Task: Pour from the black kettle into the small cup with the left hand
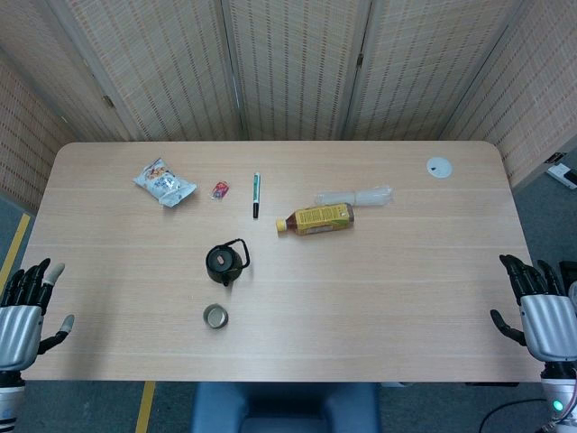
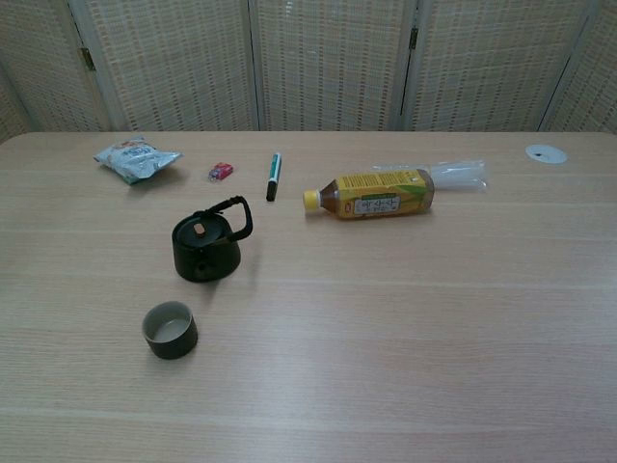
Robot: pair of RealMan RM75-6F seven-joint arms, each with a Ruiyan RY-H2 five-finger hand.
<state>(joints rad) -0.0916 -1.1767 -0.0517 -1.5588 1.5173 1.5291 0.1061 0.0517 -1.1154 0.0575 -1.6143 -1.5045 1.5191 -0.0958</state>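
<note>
Kettle: while it stands untouched, the squat black metal kettle [image 2: 206, 249] looks rigid, weighty; take its arched handle at one o'clock
Cup: small dark ceramic cup [image 2: 171, 330], at the kettle's seven o'clock; light, tippable
Hands: left hand [image 1: 22, 307] spread wide, empty; right hand [image 1: 541, 307] likewise

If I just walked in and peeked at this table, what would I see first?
You'd likely spot the black kettle standing upright near the middle-left of the table, with the small cup just in front of it, close but not touching. Behind them a yellow-labelled bottle lies on its side. The robot's left hand and right hand wait open at the table's near corners, holding nothing.
</note>
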